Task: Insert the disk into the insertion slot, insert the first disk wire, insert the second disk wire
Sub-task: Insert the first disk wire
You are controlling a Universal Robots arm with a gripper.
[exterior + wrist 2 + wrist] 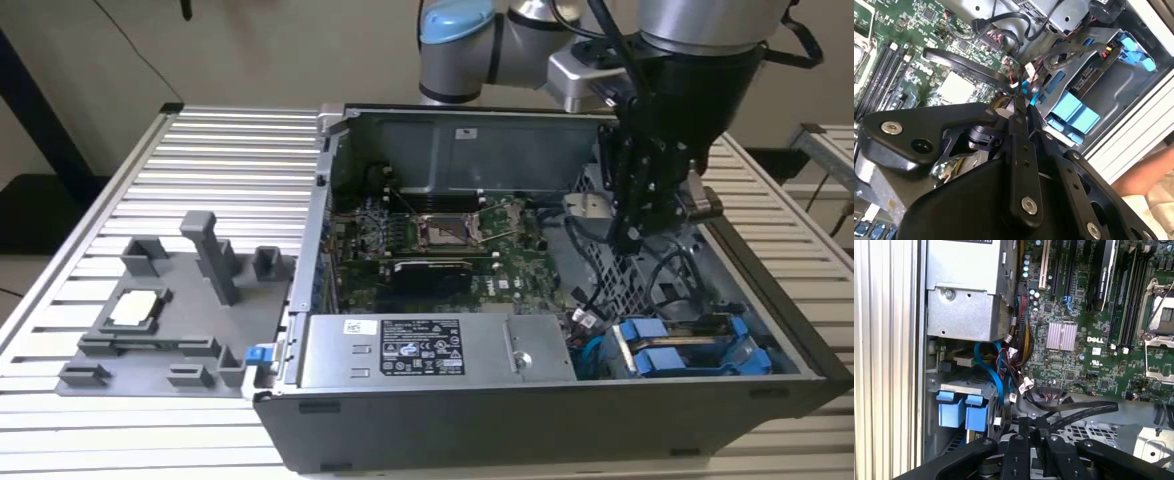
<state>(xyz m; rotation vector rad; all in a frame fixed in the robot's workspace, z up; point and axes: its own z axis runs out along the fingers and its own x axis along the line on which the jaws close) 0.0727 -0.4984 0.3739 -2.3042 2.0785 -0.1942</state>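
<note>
Claw (630,238) hangs inside the open PC case (534,440). The case lies on its side on the slatted table (227,150), prob. so the inside faces up for access. Claw looks clenched, and I judge it grips the end of the flat black wire (1089,412): in both wrist views the wire runs right up to its tip.

Disk (674,358) w/ blue frame sits in the slot (1126,90), at the case corner toward the exterior view's right. So the disk step looks done and the wire work is in hand. Claw is near the slot, apart from the disk.

Labels: white sticker (420,347) w/ black print on the big grey box (534,350), small white sticker (466,131) on the case's far wall, white lettering on the motherboard (441,235). I read none of it off.
</note>
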